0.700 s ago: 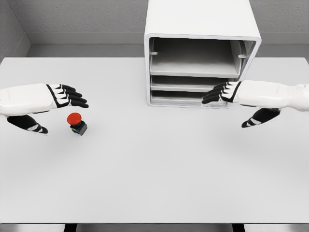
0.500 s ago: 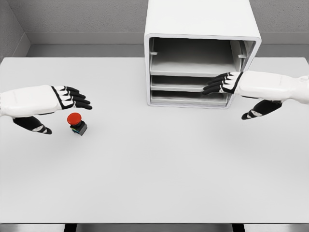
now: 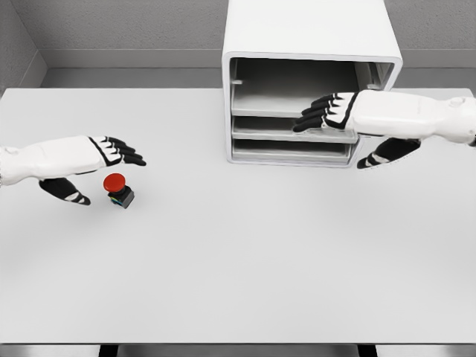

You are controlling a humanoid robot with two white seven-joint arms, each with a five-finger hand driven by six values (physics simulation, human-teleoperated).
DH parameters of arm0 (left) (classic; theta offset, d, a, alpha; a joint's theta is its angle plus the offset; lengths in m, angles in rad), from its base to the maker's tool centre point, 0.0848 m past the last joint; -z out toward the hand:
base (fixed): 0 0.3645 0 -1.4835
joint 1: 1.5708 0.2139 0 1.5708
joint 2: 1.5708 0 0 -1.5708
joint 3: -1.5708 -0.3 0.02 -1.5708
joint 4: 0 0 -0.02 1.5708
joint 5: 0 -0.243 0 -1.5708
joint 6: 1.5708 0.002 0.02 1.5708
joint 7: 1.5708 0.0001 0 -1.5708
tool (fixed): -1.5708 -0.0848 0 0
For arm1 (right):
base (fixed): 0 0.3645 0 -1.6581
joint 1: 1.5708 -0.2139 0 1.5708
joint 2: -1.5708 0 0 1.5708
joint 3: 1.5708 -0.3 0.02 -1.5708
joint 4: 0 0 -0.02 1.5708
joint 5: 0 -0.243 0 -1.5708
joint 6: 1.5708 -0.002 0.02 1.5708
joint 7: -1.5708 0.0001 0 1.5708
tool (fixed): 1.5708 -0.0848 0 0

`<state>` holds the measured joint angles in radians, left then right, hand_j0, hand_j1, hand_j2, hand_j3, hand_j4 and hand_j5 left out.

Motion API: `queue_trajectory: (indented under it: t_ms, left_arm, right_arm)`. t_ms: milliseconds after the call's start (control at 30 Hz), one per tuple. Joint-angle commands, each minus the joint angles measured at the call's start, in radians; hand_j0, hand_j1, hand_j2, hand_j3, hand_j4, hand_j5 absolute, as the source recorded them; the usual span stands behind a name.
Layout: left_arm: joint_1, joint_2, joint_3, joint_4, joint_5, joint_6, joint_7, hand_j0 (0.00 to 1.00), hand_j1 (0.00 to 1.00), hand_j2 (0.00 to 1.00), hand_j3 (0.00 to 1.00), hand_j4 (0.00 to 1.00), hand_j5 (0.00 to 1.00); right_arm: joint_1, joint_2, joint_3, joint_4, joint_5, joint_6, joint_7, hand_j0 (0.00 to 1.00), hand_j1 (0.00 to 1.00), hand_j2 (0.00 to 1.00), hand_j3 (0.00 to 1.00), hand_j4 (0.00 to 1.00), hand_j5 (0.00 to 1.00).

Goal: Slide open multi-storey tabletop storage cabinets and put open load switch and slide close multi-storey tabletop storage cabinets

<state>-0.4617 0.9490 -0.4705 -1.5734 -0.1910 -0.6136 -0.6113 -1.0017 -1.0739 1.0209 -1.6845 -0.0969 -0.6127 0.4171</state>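
A white multi-storey cabinet (image 3: 311, 30) stands at the back of the table, its front open on three grey trays. My right hand (image 3: 323, 113) is open, fingers stretched flat at the front edge of the top tray (image 3: 262, 108), thumb (image 3: 381, 155) hanging below near the cabinet's right corner. The load switch (image 3: 117, 189), a red mushroom button on a small dark body, stands on the table at the left. My left hand (image 3: 111, 152) is open just above and behind it, fingers pointing right, thumb (image 3: 67, 192) to the switch's left, not touching it.
The white table (image 3: 245, 253) stretches wide in front of both hands. A grey wall runs behind the cabinet. The middle tray (image 3: 282, 134) and bottom tray (image 3: 290, 154) sit flush inside the cabinet.
My right hand rose from the bottom tray to the top tray's front edge and shifted left. My left hand moved slightly right and down toward the switch.
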Motion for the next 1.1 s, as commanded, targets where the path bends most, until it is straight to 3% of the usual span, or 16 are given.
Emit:
queue_trajectory:
  t_ms: [0,200,300,500,767,800,833,967,1067]
  left_arm:
    - [0.0,-0.019,-0.003,0.016,-0.021,0.003,0.0,1.0,1.0,1.0,1.0,1.0,1.0]
    - [-0.014,-0.053,-0.053,0.021,-0.035,0.003,0.0,1.0,1.0,1.0,1.0,1.0,1.0]
    - [-0.017,-0.058,-0.054,0.061,-0.033,0.003,0.0,1.0,1.0,1.0,1.0,1.0,1.0]
    - [-0.046,-0.07,-0.066,0.118,-0.038,0.003,0.0,1.0,1.0,1.0,1.0,1.0,1.0]
    - [-0.049,-0.095,-0.099,0.133,-0.038,0.003,0.0,1.0,1.0,1.0,1.0,1.0,1.0]
    - [-0.049,-0.093,-0.099,0.135,-0.038,0.003,0.0,0.94,0.94,0.94,0.94,0.94,0.94]
    - [-0.049,-0.091,-0.099,0.141,-0.038,0.003,0.0,0.88,0.88,0.88,0.88,0.88,0.88]
    - [-0.051,-0.088,-0.097,0.156,-0.036,0.003,0.0,0.84,0.84,0.84,0.84,0.84,0.84]
    - [-0.051,-0.088,-0.097,0.164,-0.036,0.003,0.0,0.8,0.8,0.8,0.8,0.8,0.8]
  right_arm:
    - [0.0,0.031,0.004,-0.003,-0.006,0.002,0.009,1.0,1.0,1.0,1.0,1.0,1.0]
    - [-0.002,0.101,0.005,-0.001,-0.009,0.002,0.052,1.0,1.0,1.0,1.0,1.0,1.0]
    - [0.0,0.138,0.005,0.002,-0.012,0.002,0.077,1.0,1.0,1.0,1.0,1.0,1.0]
    - [-0.011,0.141,-0.007,0.006,-0.018,0.002,0.115,1.0,1.0,1.0,1.0,1.0,1.0]
    - [-0.038,0.19,-0.005,0.023,-0.024,0.261,0.147,1.0,1.0,1.0,1.0,1.0,1.0]
    - [-0.04,0.193,-0.005,0.025,-0.021,0.304,0.15,1.0,1.0,1.0,1.0,1.0,1.0]
    - [-0.043,0.195,-0.005,0.029,-0.023,0.315,0.152,1.0,1.0,1.0,1.0,1.0,1.0]
    - [-0.055,0.213,-0.005,0.045,-0.023,0.387,0.161,1.0,1.0,1.0,1.0,1.0,1.0]
    - [-0.057,0.215,-0.004,0.069,-0.024,0.39,0.163,1.0,1.0,1.0,1.0,1.0,1.0]
